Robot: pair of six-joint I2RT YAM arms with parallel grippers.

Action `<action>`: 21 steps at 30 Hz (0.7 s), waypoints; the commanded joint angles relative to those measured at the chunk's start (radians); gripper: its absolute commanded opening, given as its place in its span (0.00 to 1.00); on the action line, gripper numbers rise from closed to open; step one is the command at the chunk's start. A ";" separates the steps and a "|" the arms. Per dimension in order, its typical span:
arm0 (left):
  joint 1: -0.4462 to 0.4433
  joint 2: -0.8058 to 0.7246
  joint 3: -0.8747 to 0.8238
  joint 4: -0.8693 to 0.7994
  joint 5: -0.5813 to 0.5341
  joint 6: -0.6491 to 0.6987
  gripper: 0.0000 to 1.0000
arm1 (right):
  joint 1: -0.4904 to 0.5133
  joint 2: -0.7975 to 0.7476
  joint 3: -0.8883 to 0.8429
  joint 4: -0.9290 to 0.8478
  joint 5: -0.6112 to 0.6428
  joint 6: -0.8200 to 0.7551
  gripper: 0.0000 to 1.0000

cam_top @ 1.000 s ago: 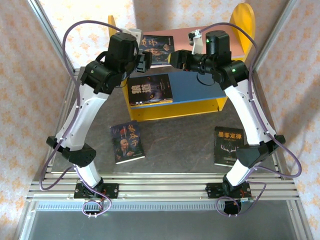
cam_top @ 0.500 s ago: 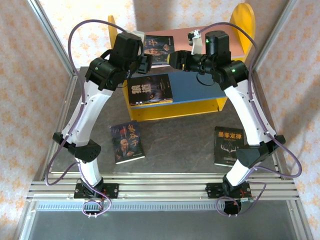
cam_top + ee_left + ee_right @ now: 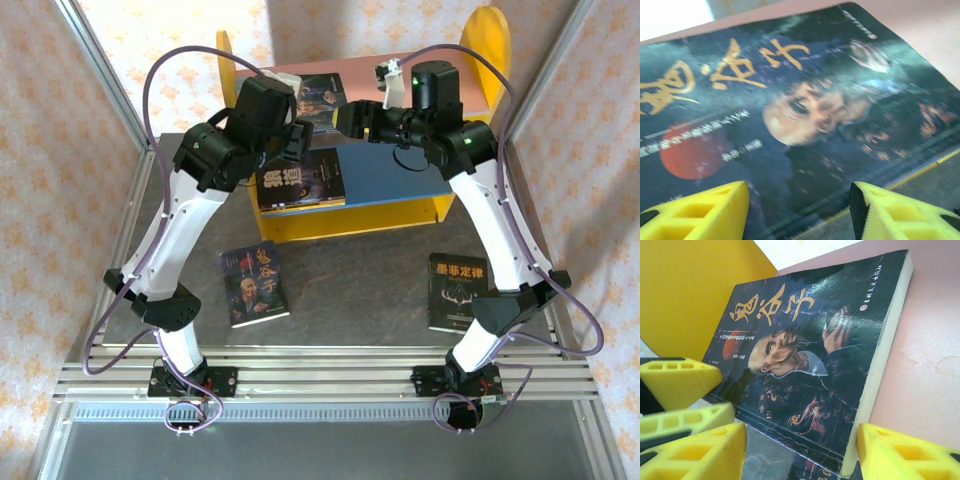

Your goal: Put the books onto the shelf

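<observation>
We see the shelf [image 3: 482, 45] standing at 12 o'clock on the grey table [image 3: 350, 290], its yellow side panels upright. Both arms reach over it. The upper book [image 3: 322, 95] lies flat on the pink board [image 3: 930, 340], cover up, with gold characters and a pale bald face. Its top edge points toward the yellow panel at 10 o'clock in the right wrist view, and there its near corner juts past the board's front edge.

The left gripper [image 3: 799, 200] hovers just in front of this book. Its yellow fingers [image 3: 700, 210] are spread apart with nothing clamped between them. The right gripper [image 3: 801, 440] faces the same book from the 3 o'clock side. Its jaws are also parted and touch nothing, and the book's corner sits in the gap. The left gripper's fingertips show at 9 o'clock in that view, near the book's lower edge, though we cannot tell whether they touch it.

The lower book [image 3: 300, 180] lies on the blue board [image 3: 400, 170] toward its left end. Two books lie on the table close in front of the shelf: the left table book [image 3: 255, 285] at 7 o'clock and the right table book [image 3: 457, 290], with antlers on its cover, at 5 o'clock beside the right arm's elbow
</observation>
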 commanded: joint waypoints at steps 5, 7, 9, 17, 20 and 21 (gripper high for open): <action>-0.018 -0.025 -0.033 -0.072 -0.013 0.009 0.58 | -0.027 0.017 0.007 -0.010 -0.005 0.014 0.61; -0.015 -0.025 -0.034 -0.065 -0.035 0.013 0.60 | -0.027 0.017 0.000 0.002 -0.028 0.023 0.61; -0.008 -0.022 -0.033 -0.059 -0.038 0.014 0.61 | -0.026 0.018 0.000 0.012 -0.050 0.031 0.61; 0.036 -0.023 -0.042 -0.045 -0.049 0.022 0.62 | -0.020 0.022 0.001 0.025 -0.087 0.040 0.61; 0.057 -0.024 -0.052 -0.033 -0.052 0.028 0.62 | -0.017 0.018 -0.006 0.027 -0.094 0.041 0.61; 0.064 -0.026 -0.055 -0.030 -0.049 0.029 0.62 | -0.017 0.018 -0.009 0.028 -0.095 0.042 0.61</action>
